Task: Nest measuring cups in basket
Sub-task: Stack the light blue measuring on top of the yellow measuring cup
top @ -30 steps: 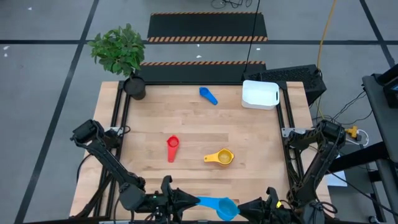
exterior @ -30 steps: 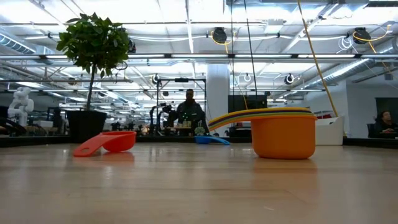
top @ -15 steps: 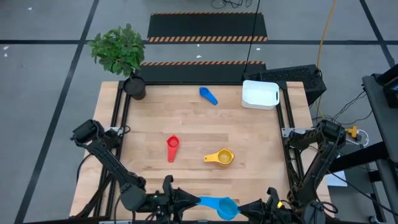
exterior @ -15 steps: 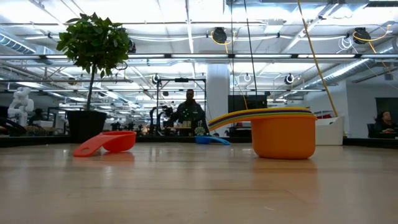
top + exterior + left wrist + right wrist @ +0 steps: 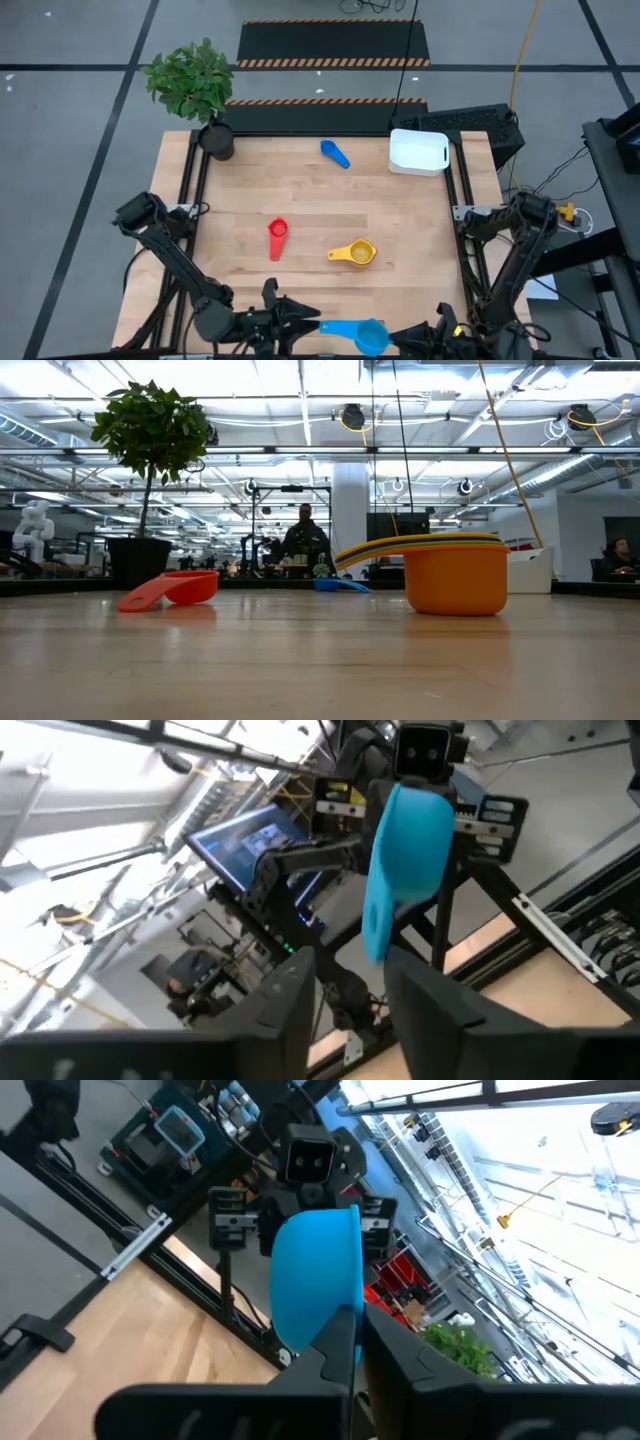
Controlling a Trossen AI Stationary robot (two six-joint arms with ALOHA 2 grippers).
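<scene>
- The room behind the wooden surface [image 5: 320,200] is a wide hall with bright ceiling lights; a person [image 5: 304,540] stands far back at a bench.
- A potted plant [image 5: 195,85] sits at one far corner of the surface, the white basket [image 5: 418,152] at the other.
- On the surface lie a mid blue cup [image 5: 335,153] near the far edge, a red cup [image 5: 277,238] and an orange-yellow stack of cups [image 5: 354,253] near the middle.
- At the near edge, the right pincer [image 5: 356,1342] is clamped on the rim of the light blue cup [image 5: 357,333], held in the air.
- The left pincer [image 5: 345,982] has its fingers apart around the cup's handle.
</scene>
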